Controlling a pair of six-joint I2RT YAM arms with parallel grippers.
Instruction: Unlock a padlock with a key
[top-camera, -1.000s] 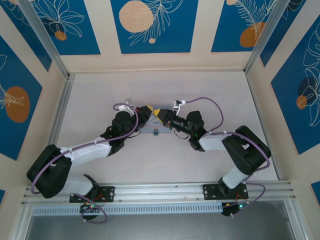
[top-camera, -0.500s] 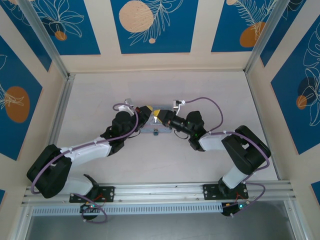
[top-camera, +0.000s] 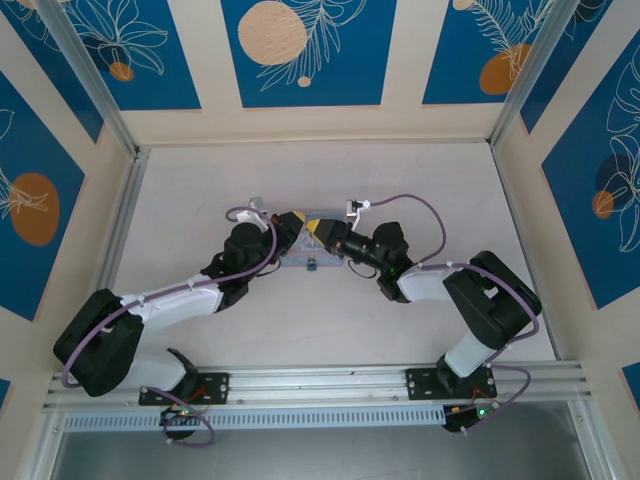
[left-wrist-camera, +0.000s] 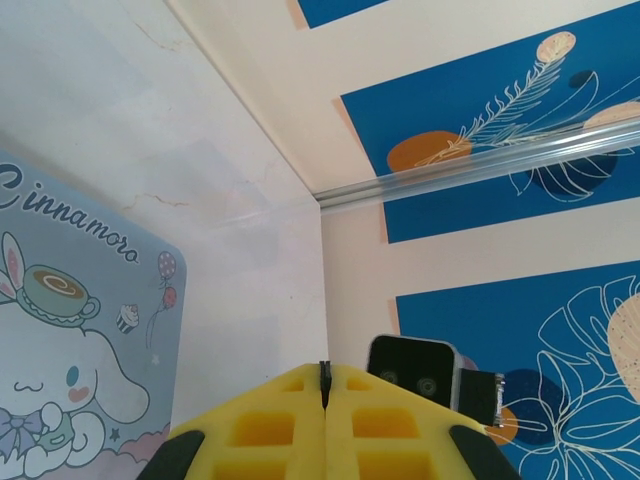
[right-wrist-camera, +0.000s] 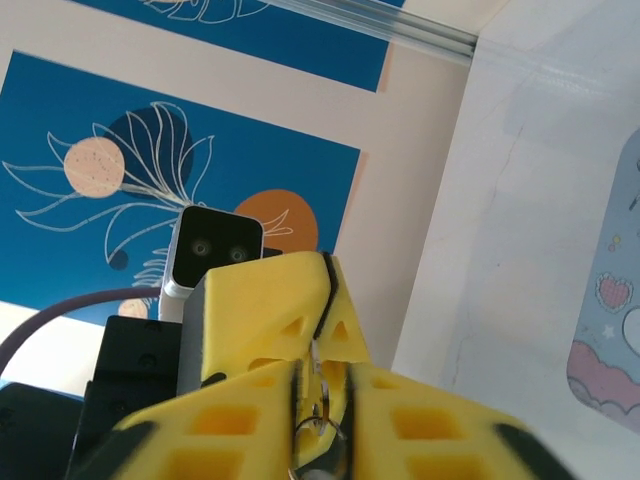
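My two grippers meet tip to tip above the pale blue cartoon tin (top-camera: 300, 262) in the middle of the table. The left gripper (top-camera: 293, 220) (left-wrist-camera: 323, 385) is shut, its yellow fingertips pressed together. In the right wrist view those left fingers (right-wrist-camera: 265, 310) stand just ahead of my right gripper (right-wrist-camera: 322, 375) (top-camera: 318, 230). The right jaws stand a little apart. The key (right-wrist-camera: 324, 398), thin and silvery with a small ring at its base, sits in the gap between them. Its tip points at the seam of the left fingers. The padlock shows at the tin's near edge.
The tin's printed lid (left-wrist-camera: 70, 330) (right-wrist-camera: 610, 340) lies beneath both grippers. Cream walls with blue panels enclose the table, and an aluminium rail (top-camera: 320, 382) runs along the near edge by the arm bases.
The right gripper's tip is still beside the left gripper's tip. Both arms hold their places over the tin.
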